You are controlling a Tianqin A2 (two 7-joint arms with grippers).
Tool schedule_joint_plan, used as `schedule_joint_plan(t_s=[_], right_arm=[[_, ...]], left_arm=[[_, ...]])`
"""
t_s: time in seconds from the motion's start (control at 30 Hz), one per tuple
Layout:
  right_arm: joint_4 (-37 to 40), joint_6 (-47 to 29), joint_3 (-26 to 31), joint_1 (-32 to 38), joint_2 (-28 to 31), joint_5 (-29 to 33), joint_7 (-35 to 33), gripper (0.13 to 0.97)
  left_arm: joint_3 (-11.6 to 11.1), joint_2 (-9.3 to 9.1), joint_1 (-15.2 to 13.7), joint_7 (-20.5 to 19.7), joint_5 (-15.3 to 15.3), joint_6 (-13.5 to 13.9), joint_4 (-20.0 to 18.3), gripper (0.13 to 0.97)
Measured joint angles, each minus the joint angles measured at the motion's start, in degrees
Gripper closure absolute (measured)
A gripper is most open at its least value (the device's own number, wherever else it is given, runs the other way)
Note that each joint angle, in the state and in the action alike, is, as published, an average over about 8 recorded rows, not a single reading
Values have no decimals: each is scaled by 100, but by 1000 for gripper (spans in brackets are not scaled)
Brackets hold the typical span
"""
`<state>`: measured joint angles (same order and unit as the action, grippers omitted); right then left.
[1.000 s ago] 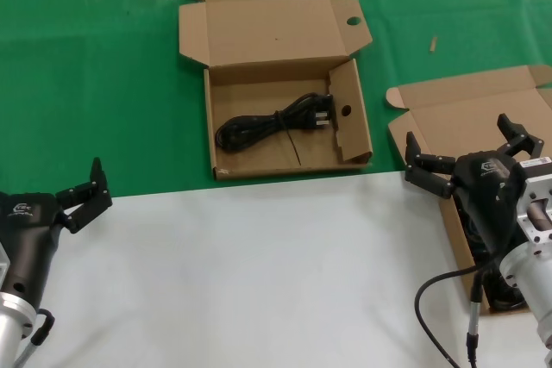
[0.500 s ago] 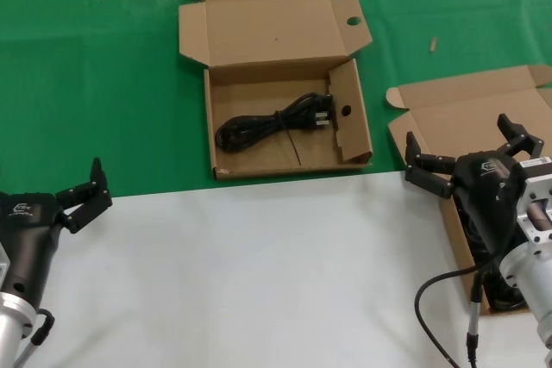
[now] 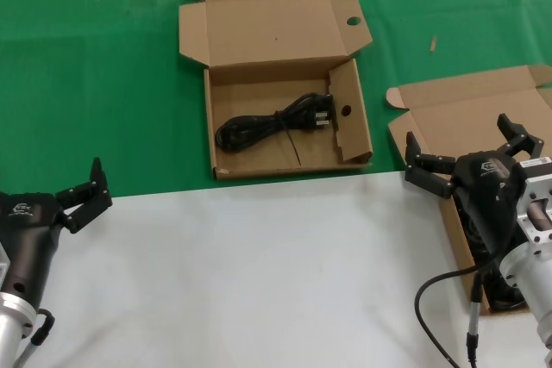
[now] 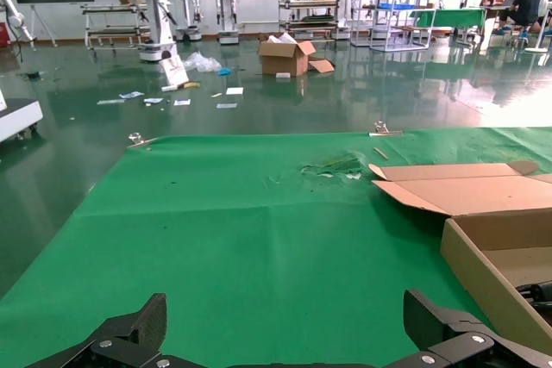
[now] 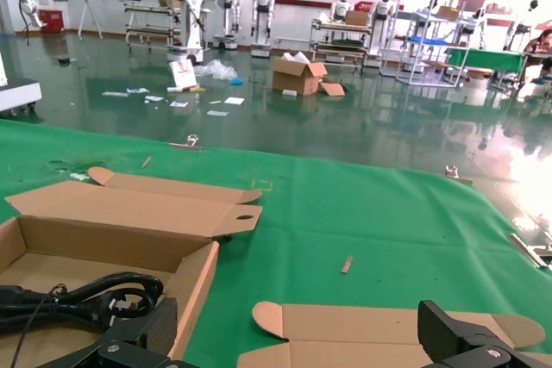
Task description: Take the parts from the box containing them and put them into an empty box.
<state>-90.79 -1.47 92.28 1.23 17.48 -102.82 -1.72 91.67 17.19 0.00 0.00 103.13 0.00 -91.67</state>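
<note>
The box with round holes (image 3: 276, 30) lies open in the middle of the green cloth, and one black coiled cable (image 3: 272, 122) rests inside it. The right wrist view shows that box (image 5: 129, 213) and cable (image 5: 86, 295) too. A second brown box (image 3: 470, 108), with no holes showing, sits at the right with its lid back. My right gripper (image 3: 457, 131) hovers open over it and hides most of its inside. Something dark (image 3: 509, 293) shows in that box under the arm. My left gripper (image 3: 82, 191) stands open at the near left, over the white table.
A white table top (image 3: 259, 273) fills the near half, and the green cloth (image 3: 95, 84) covers the far half. A small wooden sliver (image 3: 434, 43) lies on the cloth at the far right. The left wrist view sees the holed box's wall (image 4: 483, 252).
</note>
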Motion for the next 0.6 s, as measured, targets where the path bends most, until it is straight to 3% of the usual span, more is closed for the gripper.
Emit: schedule_joint_plan(t_s=[0.6], right_arm=[[0, 0, 0, 0, 0, 0, 0, 129]], left_arm=[[0, 0, 0, 0, 0, 0, 0, 132]])
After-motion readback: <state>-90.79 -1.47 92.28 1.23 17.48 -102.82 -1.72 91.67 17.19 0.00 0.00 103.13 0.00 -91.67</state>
